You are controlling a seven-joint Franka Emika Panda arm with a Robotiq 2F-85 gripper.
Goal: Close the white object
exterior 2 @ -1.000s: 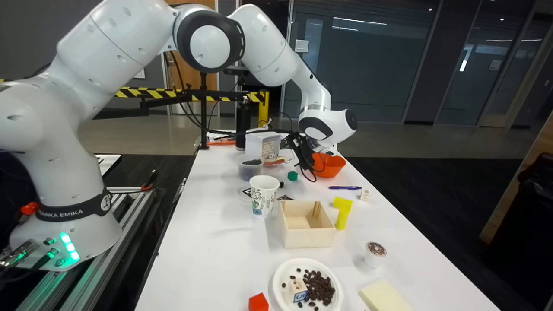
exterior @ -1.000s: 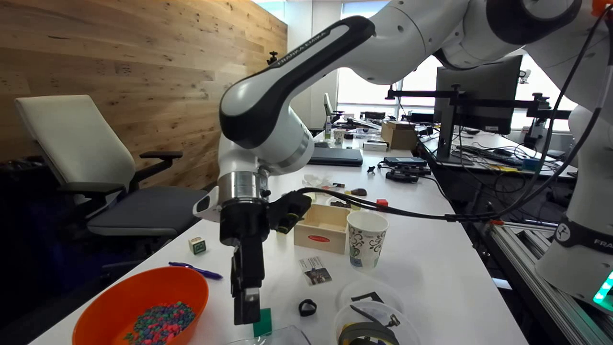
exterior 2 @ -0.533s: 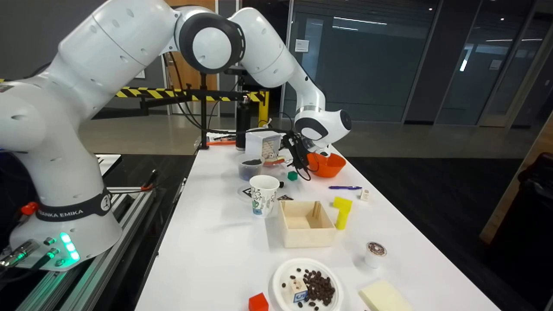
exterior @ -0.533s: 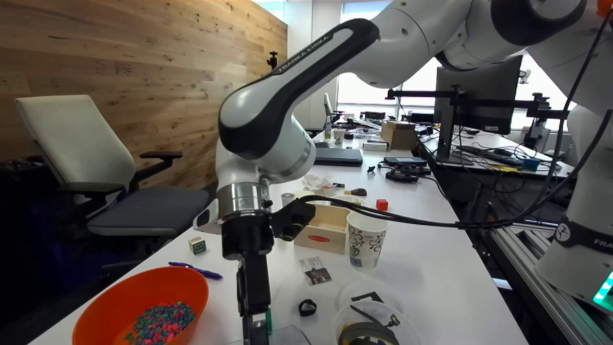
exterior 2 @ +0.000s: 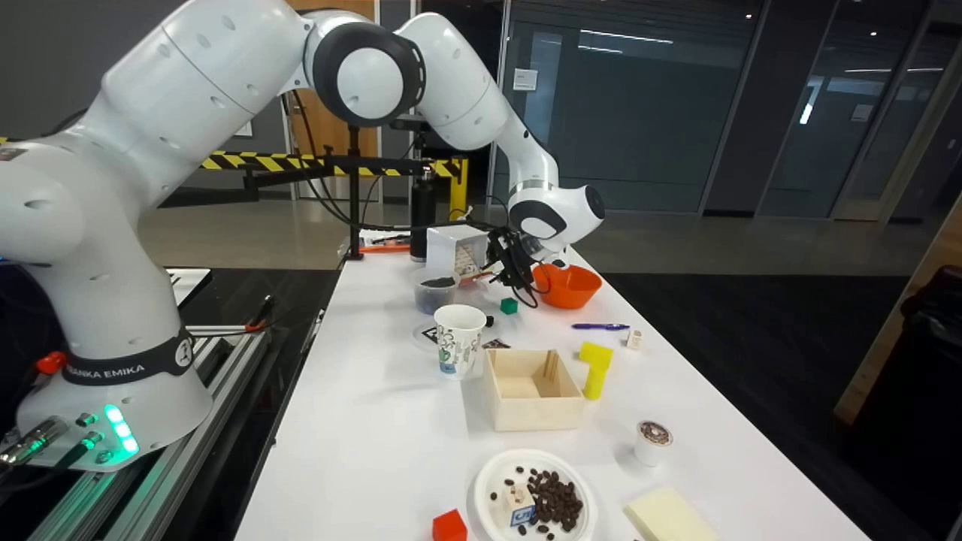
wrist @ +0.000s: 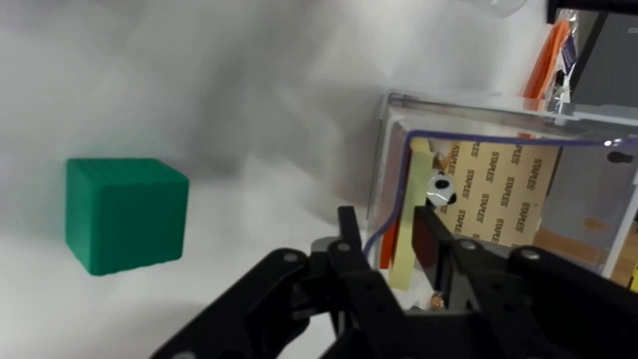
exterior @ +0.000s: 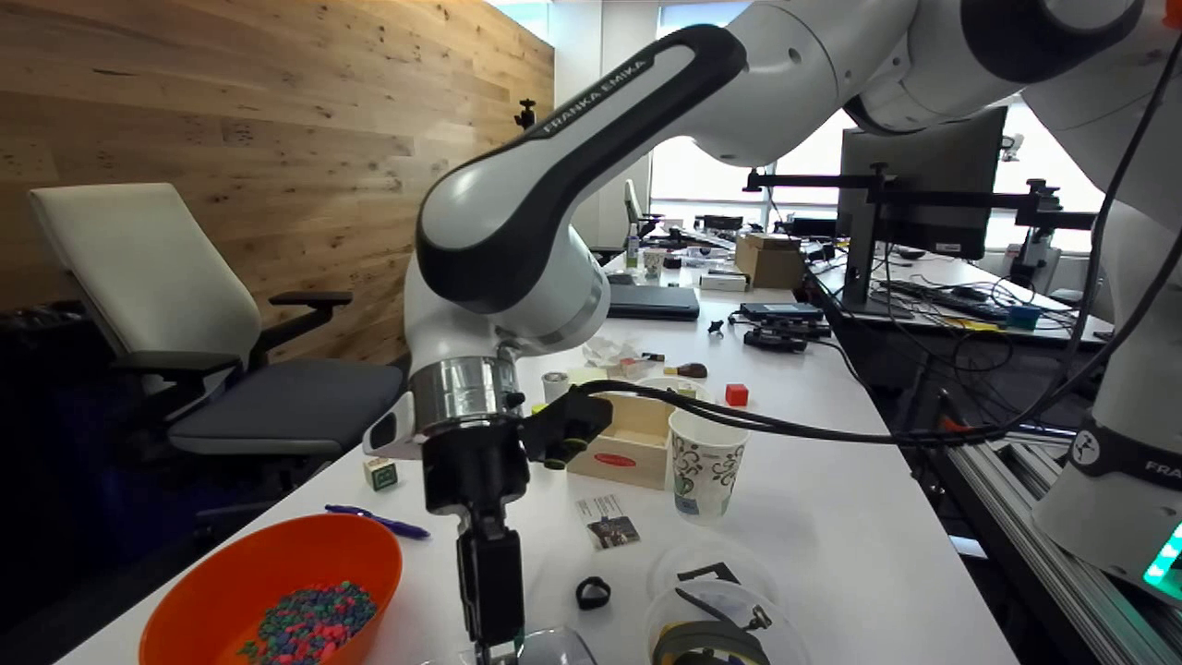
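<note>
The hand has sunk lower, fingers parted at the clear box, holding nothing.

1. Two plain cubes: a red cube and a green cube.
2. Two lettered blocks: one lettered block on the white plate, another lettered block near the purple pen.
3. One white plate, bearing coffee beans too crowded to count.
4. One purple pen.
5. One orange bowl, its coloured pellets too many to count.
6. One wooden box and one clear box.
7. One patterned paper cup just beside the wooden box.
8. One round tub.
9. One coffee pod on the bench.
10. One pale slab.
11. One or two yellow pieces; which, cannot be told.
12. One black ring near the round tub.
13. One tool, two-fingered.
</note>
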